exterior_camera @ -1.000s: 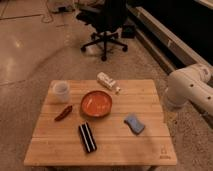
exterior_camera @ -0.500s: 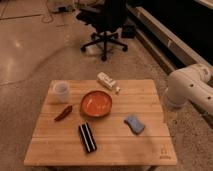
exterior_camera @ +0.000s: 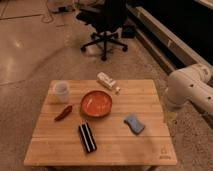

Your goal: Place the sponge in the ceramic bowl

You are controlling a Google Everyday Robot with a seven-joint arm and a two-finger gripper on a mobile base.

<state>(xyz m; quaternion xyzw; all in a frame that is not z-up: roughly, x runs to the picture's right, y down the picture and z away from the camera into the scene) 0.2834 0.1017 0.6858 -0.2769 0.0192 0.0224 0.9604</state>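
The light-blue sponge lies flat on the wooden table, toward its right side. Left of it and a little farther back sits the ceramic bowl, orange-red inside, with nothing in it. A short stretch of bare wood separates the two. The white arm shows, beyond the table's right edge and above the floor. The gripper itself is well above table height, so nothing touches the sponge.
A clear cup stands at the back left of the table. A red pepper lies left of the bowl, a black striped block in front of it, and a white bottle on its side behind. An office chair stands on the floor beyond.
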